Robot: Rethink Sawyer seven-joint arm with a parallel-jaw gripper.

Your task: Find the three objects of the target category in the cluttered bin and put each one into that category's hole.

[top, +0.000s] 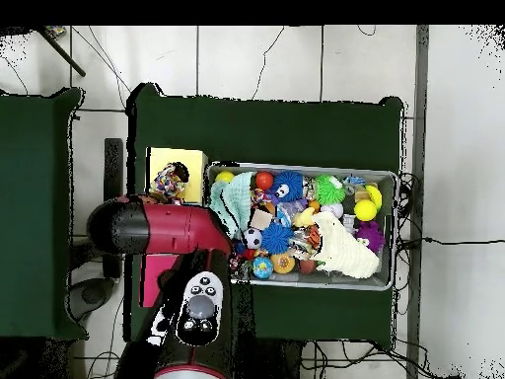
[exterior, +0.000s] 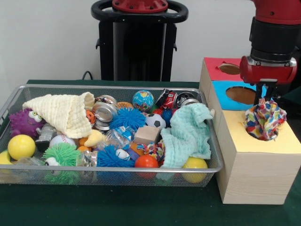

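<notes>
The tool (exterior: 266, 100) hung over the yellow-topped wooden box (exterior: 257, 160), pinching a multicoloured patterned cloth (exterior: 265, 118) whose lower end sat in the yellow hole. Left of it, the wire mesh bin (exterior: 14, 96) held a mint green cloth (exterior: 188, 134) and a cream waffle cloth (exterior: 61, 112) among toys.

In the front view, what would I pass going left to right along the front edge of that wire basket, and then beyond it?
Yellow ball → green spiky ball → blue spiky ball → orange-red ball → mint cloth → another yellow ball → wooden box → multicoloured cloth in its yellow-topped hole.
</notes>
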